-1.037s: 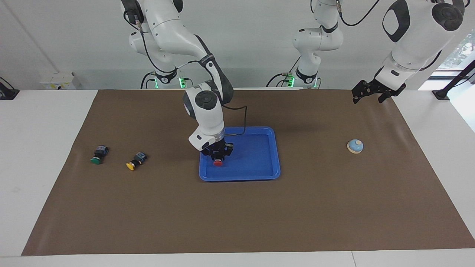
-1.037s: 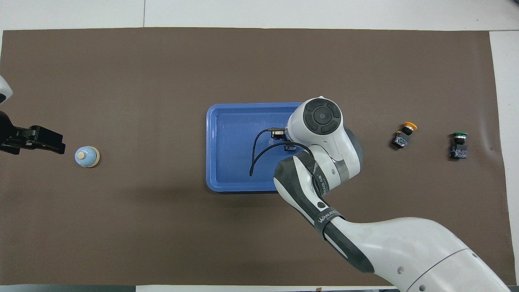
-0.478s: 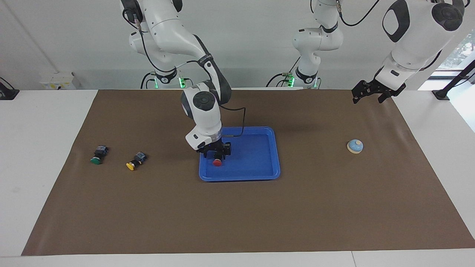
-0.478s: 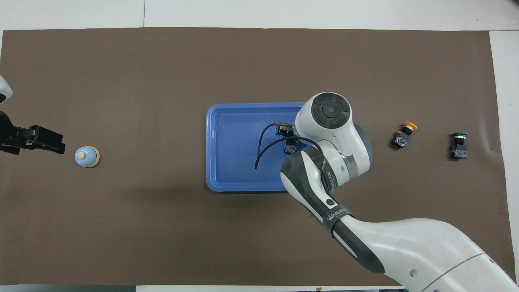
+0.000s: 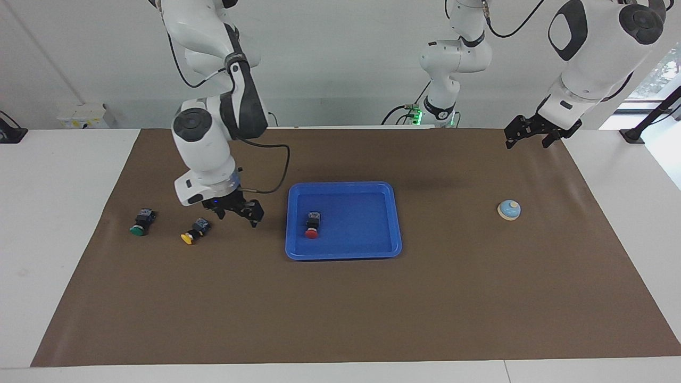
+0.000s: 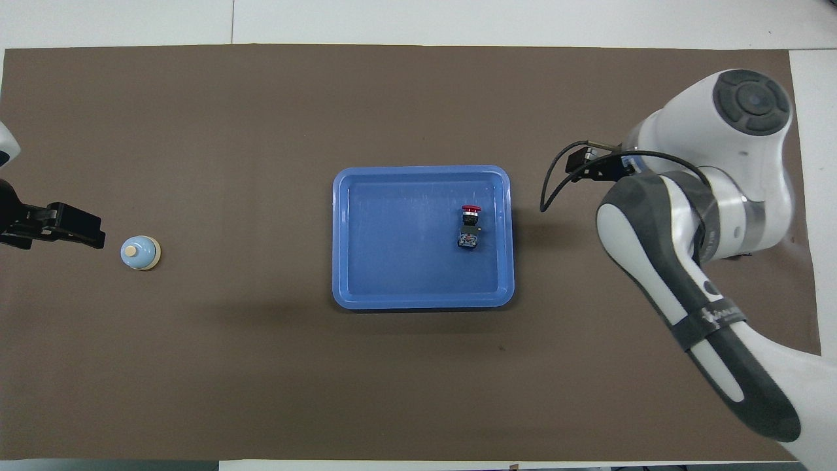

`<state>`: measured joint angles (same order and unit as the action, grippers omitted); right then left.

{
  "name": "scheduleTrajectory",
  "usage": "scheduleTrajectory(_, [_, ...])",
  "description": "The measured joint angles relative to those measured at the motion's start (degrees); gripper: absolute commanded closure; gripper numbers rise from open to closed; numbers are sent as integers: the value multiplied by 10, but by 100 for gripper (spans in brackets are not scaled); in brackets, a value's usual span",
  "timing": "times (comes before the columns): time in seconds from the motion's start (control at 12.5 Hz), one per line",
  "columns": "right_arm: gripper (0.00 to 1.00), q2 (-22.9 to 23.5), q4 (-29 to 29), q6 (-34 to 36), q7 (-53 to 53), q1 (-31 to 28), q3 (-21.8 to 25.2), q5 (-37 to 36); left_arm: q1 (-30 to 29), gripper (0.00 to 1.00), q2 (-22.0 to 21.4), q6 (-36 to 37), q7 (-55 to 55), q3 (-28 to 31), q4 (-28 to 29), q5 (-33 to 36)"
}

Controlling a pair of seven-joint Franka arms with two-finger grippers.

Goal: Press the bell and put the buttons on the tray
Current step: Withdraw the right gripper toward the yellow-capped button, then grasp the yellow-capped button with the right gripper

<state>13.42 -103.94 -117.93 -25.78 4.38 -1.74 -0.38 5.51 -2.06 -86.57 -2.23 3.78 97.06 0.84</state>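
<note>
Facing view: right claw (image 5: 238,214) spread over mat (image 5: 340,298).

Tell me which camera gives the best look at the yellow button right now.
The facing view. There the yellow button lies in plain sight on the brown mat, beside the right pincer, which hangs open above the mat. In the overhead view the right arm covers it completely, so nothing of it shows.

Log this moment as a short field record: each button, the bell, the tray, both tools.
red button: lying in the tray
yellow button: on the mat, outside the tray
green button: on the mat, toward the right arm's end
bell: on the mat, toward the left arm's end
right tool: open, empty, raised beside the yellow button
left tool: waiting, raised
</note>
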Motion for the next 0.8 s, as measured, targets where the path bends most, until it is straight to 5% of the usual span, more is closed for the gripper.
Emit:
scheduleTrajectory(0.32, [0, -2, -56, -20, 19, -85, 1, 0, 0, 0, 0, 0, 0, 0, 0, 0])
scheduleTrajectory(0.8, [0, -1, -170, -178, -6, -103, -1, 0, 0, 0, 0, 0, 0, 0, 0, 0])
